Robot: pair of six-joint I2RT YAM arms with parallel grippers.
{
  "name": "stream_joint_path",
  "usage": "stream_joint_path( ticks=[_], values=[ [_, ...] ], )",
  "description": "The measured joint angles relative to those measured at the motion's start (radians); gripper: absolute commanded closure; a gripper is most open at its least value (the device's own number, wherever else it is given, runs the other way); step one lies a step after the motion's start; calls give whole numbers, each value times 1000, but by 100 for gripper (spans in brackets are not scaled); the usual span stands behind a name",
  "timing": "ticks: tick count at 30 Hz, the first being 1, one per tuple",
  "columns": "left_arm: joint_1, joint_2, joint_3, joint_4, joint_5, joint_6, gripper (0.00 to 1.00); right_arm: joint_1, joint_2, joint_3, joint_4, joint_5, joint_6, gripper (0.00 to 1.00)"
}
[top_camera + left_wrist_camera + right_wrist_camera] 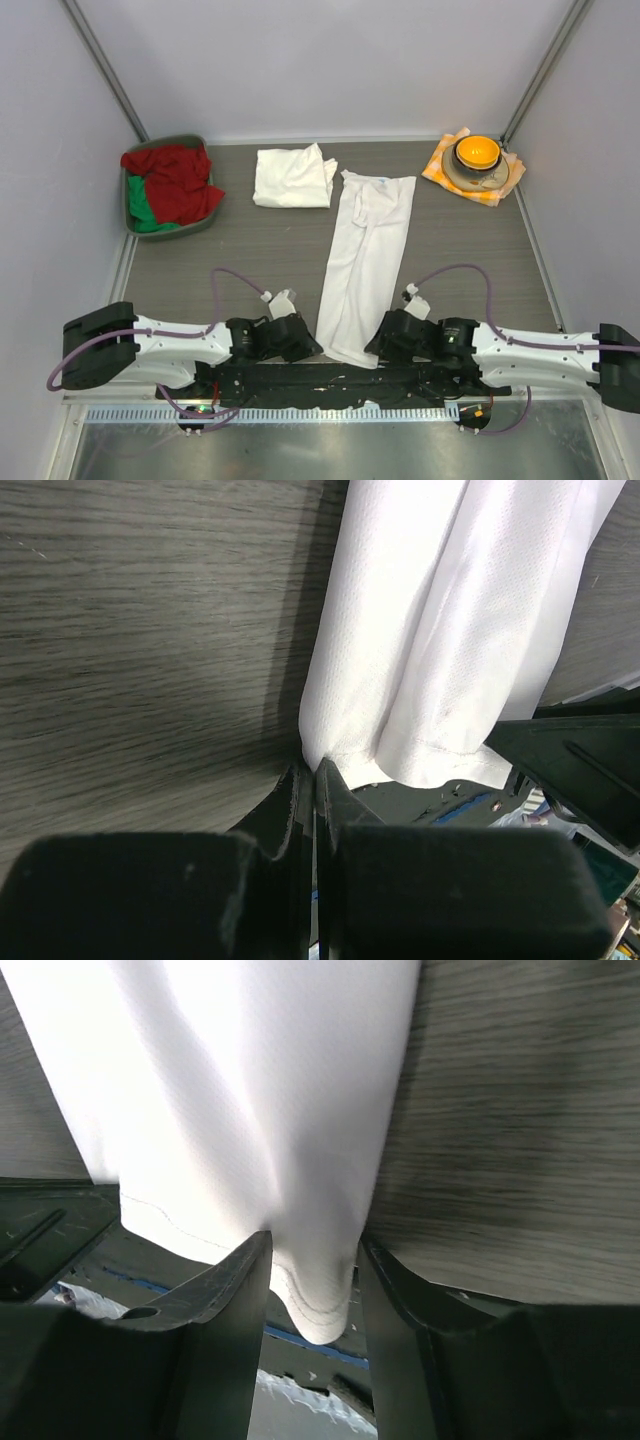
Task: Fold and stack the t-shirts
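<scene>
Folded t-shirt (293, 177): plain white, folded into a rough, slightly rumpled square; lies flat toward 11 o'clock on the surface.
Long t-shirt (365, 260): plain white, folded lengthwise into a narrow strip with soft rolled edges and a fine dimpled weave; runs from 12 o'clock towards 6 o'clock, its near end drifting a little towards 7.
Spacing: the folded t-shirt sits just beside the strip's far end, on its 9 o'clock side.
Near hem: reaches past the surface's near edge. Its 7 o'clock corner is pinched in the closed left pincer (315, 775), and its 5 o'clock corner hangs between the parted fingers of the right pincer (312, 1260).
</scene>
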Motion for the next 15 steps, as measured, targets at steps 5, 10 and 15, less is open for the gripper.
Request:
stream_joint_path(
  ticks=[5,10,15],
  values=[
    [-5,8,8,-4,-2,0,100,9,113,35,75,2,-4,73],
    [-9,6,9,-8,-5,0,100,27,143,40,82,14,-8,99],
    [-24,-4,10,-28,-14,0,100,43,112,40,27,29,-5,99]
  ],
)
